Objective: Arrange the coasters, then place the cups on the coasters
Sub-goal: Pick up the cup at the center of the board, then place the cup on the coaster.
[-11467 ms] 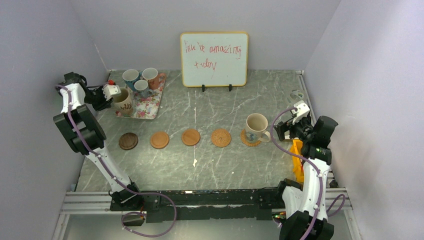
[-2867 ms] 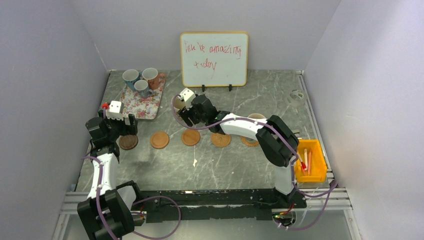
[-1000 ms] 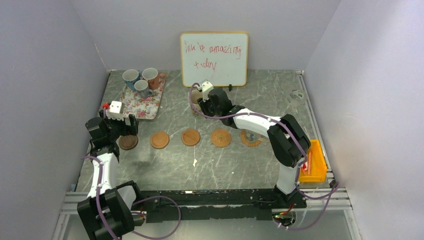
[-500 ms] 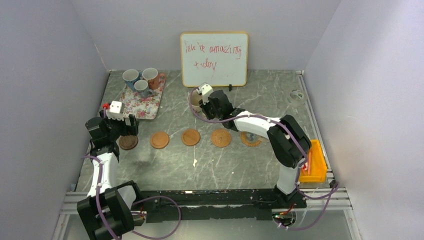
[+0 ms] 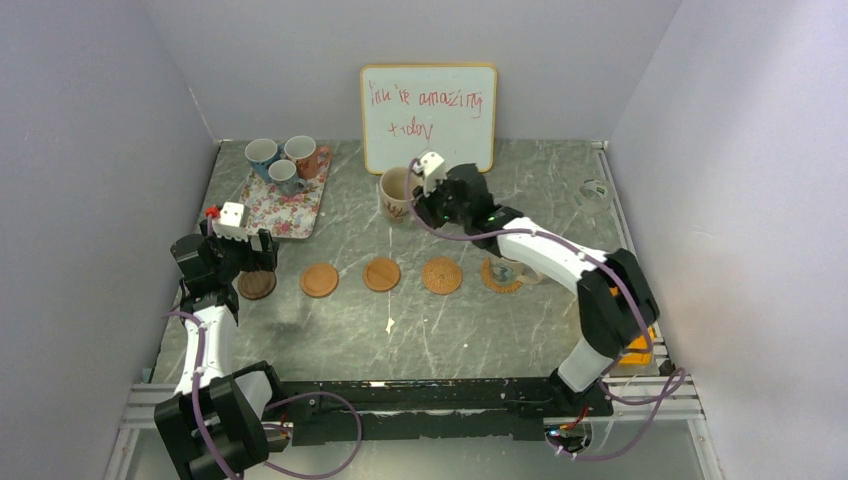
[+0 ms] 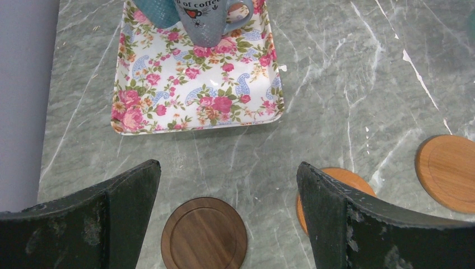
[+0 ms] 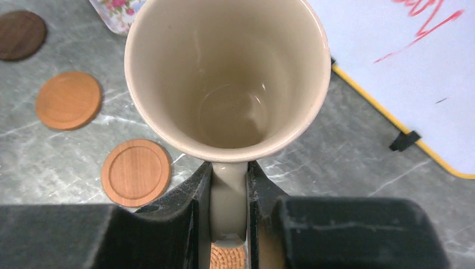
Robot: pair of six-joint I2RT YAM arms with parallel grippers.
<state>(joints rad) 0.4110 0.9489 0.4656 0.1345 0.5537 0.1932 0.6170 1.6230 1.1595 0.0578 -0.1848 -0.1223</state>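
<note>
Jaws of the right gripper [image 7: 228,185]: pinched onto the handle of the cream mug [image 7: 227,78], one finger either side, mouth kept upward. Handle grip likely chosen to leave the base free for setting down. Held far of the coaster row [image 5: 381,274], near the whiteboard [image 5: 428,118]; lifted or resting, cannot tell. Rightmost coaster [image 5: 490,281] already bearing a cup [image 5: 508,269]; four others bare. Three mugs [image 5: 283,160] waiting on the floral tray [image 6: 196,106], far left. Left gripper [image 6: 228,174]: jaws spread wide, empty, hovering over the dark brown coaster [image 6: 204,234], probably parked out of the way.
</note>
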